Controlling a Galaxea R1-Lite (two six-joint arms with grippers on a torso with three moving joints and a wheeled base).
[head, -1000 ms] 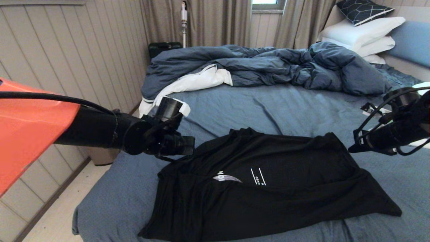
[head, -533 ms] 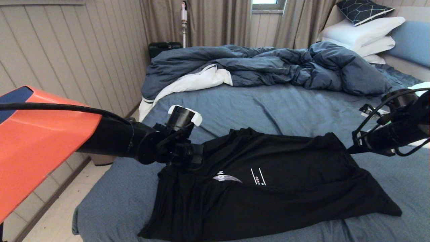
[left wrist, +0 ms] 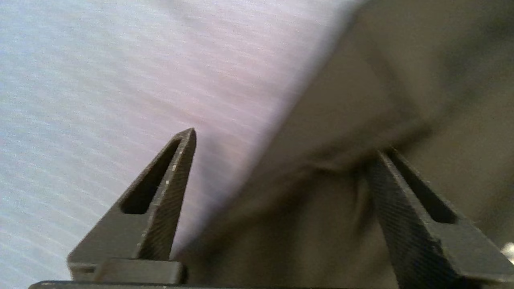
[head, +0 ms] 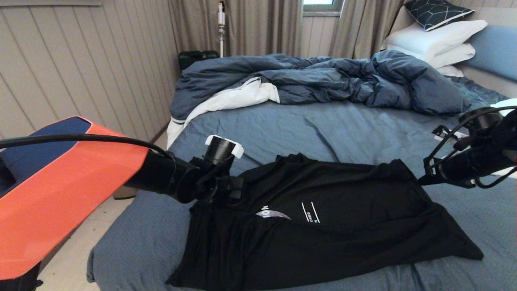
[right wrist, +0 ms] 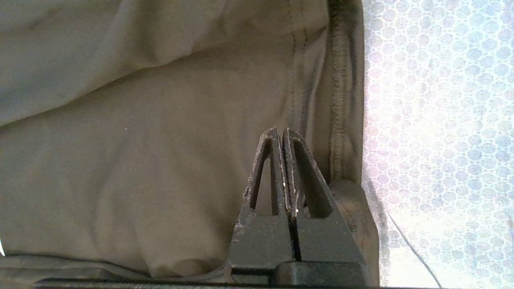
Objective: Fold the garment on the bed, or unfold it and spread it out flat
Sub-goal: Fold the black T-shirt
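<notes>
Bed [head: 307, 125]: slate-blue sheet, the working surface. Duvet [head: 319, 81]: rumpled at the far side, well apart from the work. Garment [head: 323, 218]: black T-shirt, lying near the bed's front edge, half-folded lengthwise. Left gripper [left wrist: 285, 144]: jaws apart over the shirt's left edge, seemingly for a fresh grasp. Right gripper [right wrist: 281, 134]: jaws together at the hem; whether cloth is pinched is unclear.

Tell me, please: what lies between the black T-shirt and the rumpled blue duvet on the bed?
Only bare sheet of the bed. In the head view, nothing rests between the T-shirt and the duvet.
</notes>
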